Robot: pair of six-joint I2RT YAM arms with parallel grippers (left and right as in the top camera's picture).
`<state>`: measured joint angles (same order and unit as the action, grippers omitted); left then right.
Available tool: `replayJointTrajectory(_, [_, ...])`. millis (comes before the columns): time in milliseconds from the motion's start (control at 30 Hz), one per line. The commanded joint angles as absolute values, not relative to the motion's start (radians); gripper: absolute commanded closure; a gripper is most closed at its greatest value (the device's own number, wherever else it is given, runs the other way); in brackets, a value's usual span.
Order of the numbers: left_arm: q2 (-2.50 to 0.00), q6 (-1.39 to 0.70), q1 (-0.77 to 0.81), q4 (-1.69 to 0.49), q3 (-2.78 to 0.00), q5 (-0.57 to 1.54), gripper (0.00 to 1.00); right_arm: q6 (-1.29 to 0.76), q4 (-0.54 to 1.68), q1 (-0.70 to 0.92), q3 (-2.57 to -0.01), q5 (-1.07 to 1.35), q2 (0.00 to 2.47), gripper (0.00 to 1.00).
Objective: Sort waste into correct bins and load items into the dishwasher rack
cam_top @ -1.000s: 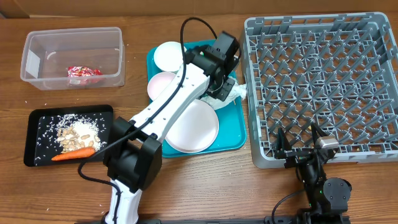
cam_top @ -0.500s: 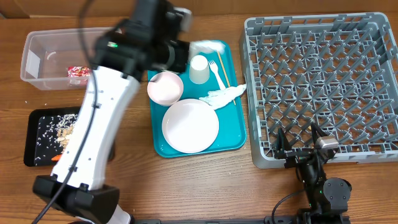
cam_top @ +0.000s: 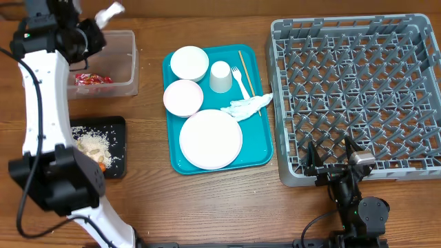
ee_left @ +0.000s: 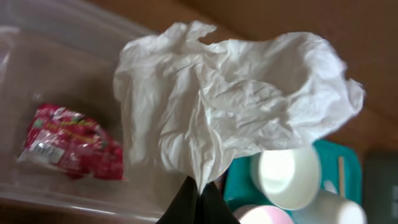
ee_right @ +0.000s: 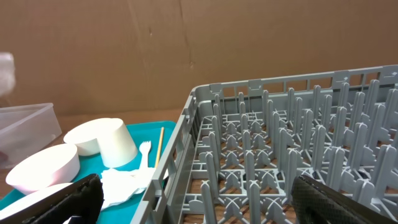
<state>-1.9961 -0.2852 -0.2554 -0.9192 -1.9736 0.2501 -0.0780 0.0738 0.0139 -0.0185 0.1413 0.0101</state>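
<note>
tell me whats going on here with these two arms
The left gripper pinches a crumpled white napkin above the clear tub, where a red wrapper lies. The right gripper hangs open by the near edge of the dishwasher rack, holding nothing. The plate, bowls, cup and fork sit on the teal tray, not yet racked.

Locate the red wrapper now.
Overhead view, upper left: the red wrapper lies on the floor of the clear tub, with the black tray its nearest neighbour, toward the table's front edge.

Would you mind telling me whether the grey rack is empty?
Empty: the rack shows only bare pegs; the plate sits on the tray.
</note>
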Motion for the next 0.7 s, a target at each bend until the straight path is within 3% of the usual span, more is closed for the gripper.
replayJointTrajectory(0, [-2.046,-0.305,-0.289,-0.937,-1.981,0.252,0.72,-0.083,0.070,0.018,-0.008,0.131,0.003,0.00])
replayJointTrajectory(33, [-2.049,-0.305,-0.293,-0.939,-1.981,0.252,0.56,-0.083,0.070,0.018,-0.008,0.131,0.003,0.00])
replayJointTrajectory(67, [-2.049,-0.308,-0.297,-0.942,-1.981,0.252,0.30,-0.083,0.070,0.018,-0.008,0.131,0.003,0.00])
replayJointTrajectory(133, [-2.048,-0.308,-0.301,-0.944,-1.982,0.255,0.00,-0.083,0.070,0.018,-0.008,0.131,0.003,0.00])
replayJointTrajectory(267, [-2.046,-0.315,-0.300,-0.986,-1.982,0.284,0.00,-0.083,0.070,0.018,-0.008,0.131,0.003,0.00])
replayJointTrajectory(467, [-2.046,-0.252,-0.259,-1.052,-1.982,0.548,0.07,-0.083,0.070,0.018,-0.008,0.131,0.003,0.00])
replayJointTrajectory(567, [-2.041,-0.182,-0.187,-1.092,-1.982,0.570,0.02,-0.083,0.070,0.018,-0.008,0.131,0.003,0.00])
replayJointTrajectory(667, [-2.011,-0.137,-0.024,-1.105,-1.982,0.461,0.00,-0.083,0.070,0.018,-0.008,0.131,0.003,0.00])
